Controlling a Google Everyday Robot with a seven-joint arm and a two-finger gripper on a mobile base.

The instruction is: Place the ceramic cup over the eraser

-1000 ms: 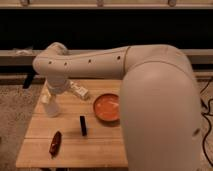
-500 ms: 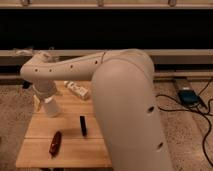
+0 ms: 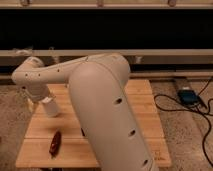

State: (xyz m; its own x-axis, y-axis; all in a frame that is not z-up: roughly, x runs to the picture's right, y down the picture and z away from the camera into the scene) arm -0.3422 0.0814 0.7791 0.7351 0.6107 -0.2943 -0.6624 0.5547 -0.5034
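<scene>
Ceramic cup (image 3: 50, 107): white, upright, on the left part of the worktop (image 3: 142, 107), below my open tool (image 3: 41, 102) at the end of my arm (image 3: 105, 120). The tool is not clamped on the cup. Red pepper-like object (image 3: 55, 142): lying nearer the front edge, well apart from the cup, and my arm covers the worktop's middle.

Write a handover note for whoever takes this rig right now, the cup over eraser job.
The gripper is over the left side of the wooden table, above the ceramic cup; grip open. The cup stands upright. The eraser is not visible, probably hidden behind the arm. Done: cup not yet over the eraser. Left: carry the cup across and set it down over the eraser.
</scene>
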